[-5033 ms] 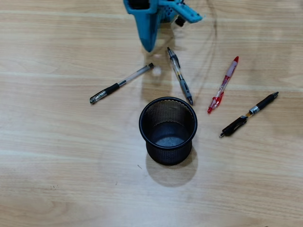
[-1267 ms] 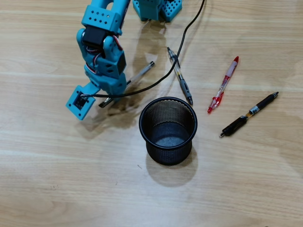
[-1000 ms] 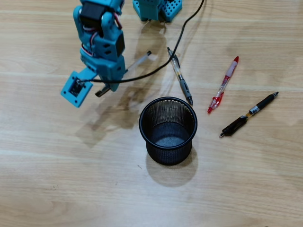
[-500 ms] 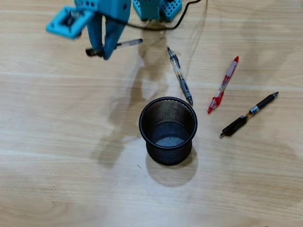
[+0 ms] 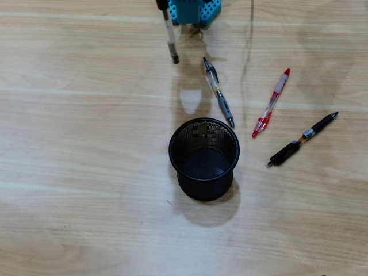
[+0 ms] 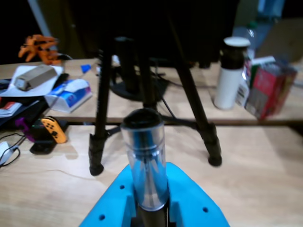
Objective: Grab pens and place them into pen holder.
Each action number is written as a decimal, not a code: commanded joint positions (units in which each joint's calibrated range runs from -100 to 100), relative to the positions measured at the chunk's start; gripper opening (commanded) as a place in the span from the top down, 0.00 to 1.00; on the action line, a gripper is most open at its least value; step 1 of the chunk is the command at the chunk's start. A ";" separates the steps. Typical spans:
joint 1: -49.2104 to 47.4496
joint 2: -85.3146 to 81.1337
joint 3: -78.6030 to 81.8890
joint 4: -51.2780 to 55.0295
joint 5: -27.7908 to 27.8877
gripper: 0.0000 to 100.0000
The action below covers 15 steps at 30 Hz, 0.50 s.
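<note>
My blue gripper [image 5: 172, 12] at the top edge of the overhead view is shut on a clear-barrelled pen [image 5: 170, 39], which sticks out from it above the table. In the wrist view the same pen [image 6: 146, 158] stands between the blue jaws, clamped on both sides. The black mesh pen holder [image 5: 204, 158] stands upright in the middle of the table and looks empty. A clear pen with a grey grip [image 5: 218, 91] lies just above the holder. A red pen [image 5: 270, 103] and a black pen [image 5: 302, 138] lie to the right.
The table is light wood [image 5: 86, 172]. In the wrist view a black tripod [image 6: 142, 94] stands ahead, with a white bottle [image 6: 229, 73], boxes [image 6: 270, 87] and clutter on a far desk. A thin cable [image 5: 247, 52] runs down near the pens.
</note>
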 commanded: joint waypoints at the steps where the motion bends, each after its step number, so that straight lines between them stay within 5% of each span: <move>1: -2.21 0.39 -1.27 -5.83 1.70 0.98; 8: -4.13 5.40 8.05 -16.68 1.81 0.98; 15: -5.41 11.43 27.42 -42.46 1.23 0.98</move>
